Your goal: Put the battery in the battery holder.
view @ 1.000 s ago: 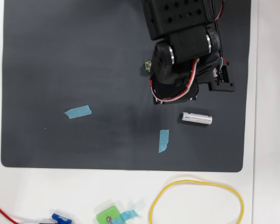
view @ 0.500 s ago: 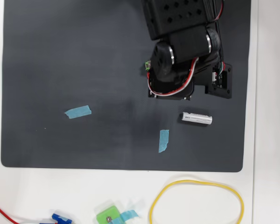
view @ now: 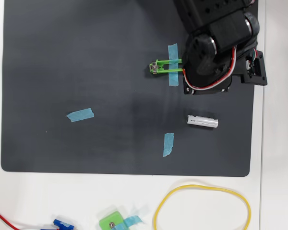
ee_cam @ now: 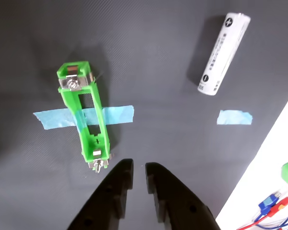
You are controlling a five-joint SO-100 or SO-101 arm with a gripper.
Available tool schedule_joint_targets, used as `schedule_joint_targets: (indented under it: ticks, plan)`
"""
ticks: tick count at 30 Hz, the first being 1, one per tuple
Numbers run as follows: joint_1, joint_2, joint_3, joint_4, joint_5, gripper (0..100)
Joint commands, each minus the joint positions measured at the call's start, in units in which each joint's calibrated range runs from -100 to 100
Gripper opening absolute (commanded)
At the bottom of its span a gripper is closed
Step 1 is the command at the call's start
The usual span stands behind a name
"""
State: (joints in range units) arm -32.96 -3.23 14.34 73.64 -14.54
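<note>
Since the battery (ee_cam: pixel 223 54) is a small, smooth, rigid cylinder, I judge it light but slippery and quick to roll, so I would take it across the middle of its barrel, fingers square to its long axis, and squeeze firmly without fear of crushing it. It lies flat on the dark mat (view: pixel 86 57) that covers the desk, free and untouched, well apart from the hand (ee_cam: pixel 138 172). Its body is silver-white with fine dark print along the side and a marked cap at each end; in the overhead view it sits below the arm (view: pixel 216 43), near the mat's right side.

My hand is empty, its two black fingers (ee_cam: pixel 119 184) nearly together with only a narrow slit between them, hovering just beside the near end of the battery holder (ee_cam: pixel 84 116). That holder is a narrow bright-green frame with metal contacts at both ends, empty, pinned to the mat by a strip of blue tape (ee_cam: pixel 119 114) across its middle.
</note>
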Motion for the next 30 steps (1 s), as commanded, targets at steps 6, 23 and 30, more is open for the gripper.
schedule_joint_targets:
  ticks: [6, 23, 30]
  plan:
    - [-0.7, -0.2, -2.7, -6.4, -1.1, 1]
    - [0.0, 7.5, -2.7, -16.0, -6.2, 0]
    - [-0.1, 8.6, -4.6, -17.3, -6.1, 0]
